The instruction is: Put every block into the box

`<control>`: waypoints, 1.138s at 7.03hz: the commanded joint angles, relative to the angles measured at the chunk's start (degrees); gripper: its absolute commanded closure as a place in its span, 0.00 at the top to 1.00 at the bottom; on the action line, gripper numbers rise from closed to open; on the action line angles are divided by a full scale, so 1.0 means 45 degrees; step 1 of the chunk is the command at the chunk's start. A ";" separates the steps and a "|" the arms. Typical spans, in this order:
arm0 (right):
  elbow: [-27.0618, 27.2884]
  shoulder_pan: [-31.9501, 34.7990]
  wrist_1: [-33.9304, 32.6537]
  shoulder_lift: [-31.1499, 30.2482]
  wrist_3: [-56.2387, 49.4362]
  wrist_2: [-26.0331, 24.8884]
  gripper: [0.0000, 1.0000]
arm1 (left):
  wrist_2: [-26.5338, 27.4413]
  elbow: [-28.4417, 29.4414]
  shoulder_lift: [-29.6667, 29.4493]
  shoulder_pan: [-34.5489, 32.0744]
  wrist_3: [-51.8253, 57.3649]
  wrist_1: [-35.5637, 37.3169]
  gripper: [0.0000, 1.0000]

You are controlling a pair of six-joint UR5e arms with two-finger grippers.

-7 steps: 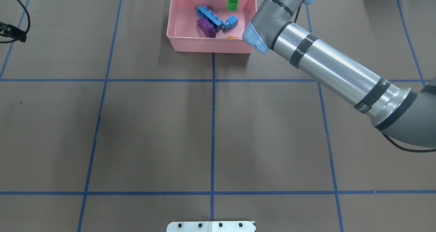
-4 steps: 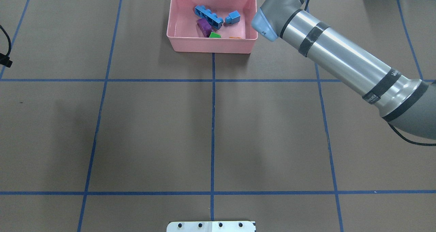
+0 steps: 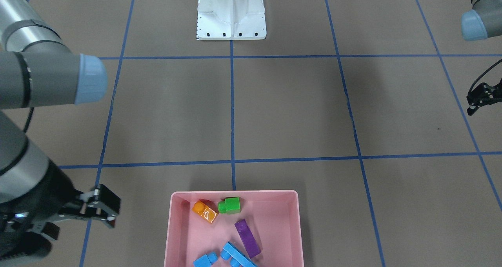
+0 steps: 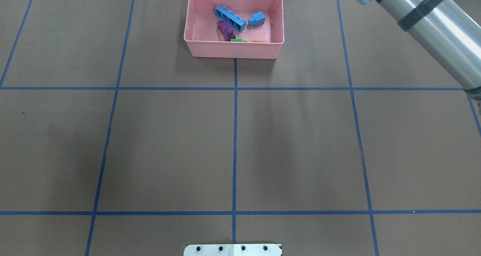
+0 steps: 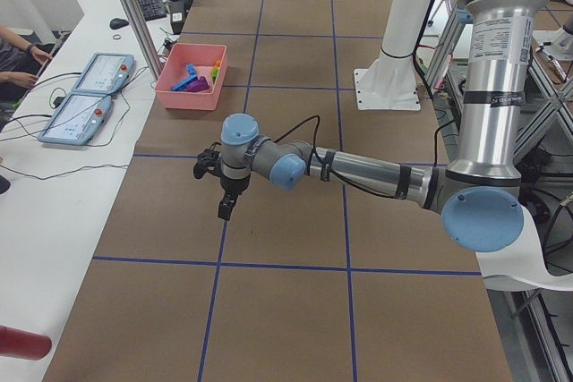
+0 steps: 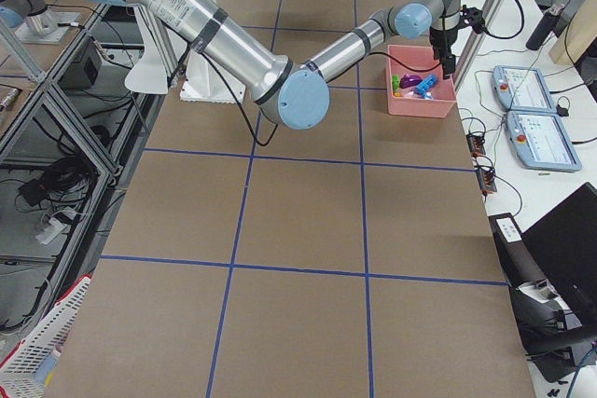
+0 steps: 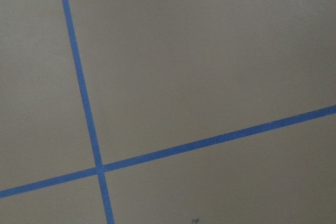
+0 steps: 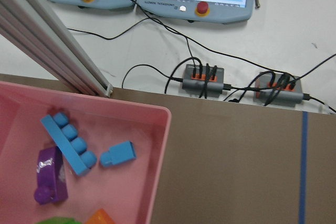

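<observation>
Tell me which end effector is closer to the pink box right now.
Right. The right end effector hangs just beside the pink box, off its side on the robot's right. The left end effector is far off, out toward the robot's left.

Brown table (image 4: 169, 143), probably paper-covered, with blue tape grid (image 4: 235, 135). On it: pink box (image 4: 233, 50) at far edge, white base (image 3: 231, 12) robot-side.

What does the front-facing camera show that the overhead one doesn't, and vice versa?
Front-facing only: the orange studded plastic brick and the green studded brick in full, mere slivers from overhead. Overhead only: the whole long blue brick and small blue brick, cut off in front-facing. Both: the shallow pink plastic tray holding the long purple brick.
</observation>
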 commanded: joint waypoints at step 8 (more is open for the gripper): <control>0.3330 0.2744 0.0003 -0.8656 -0.3800 0.1173 1.00 | -0.2186 0.0320 0.1795 -0.1462 0.1991 -0.0149 1.00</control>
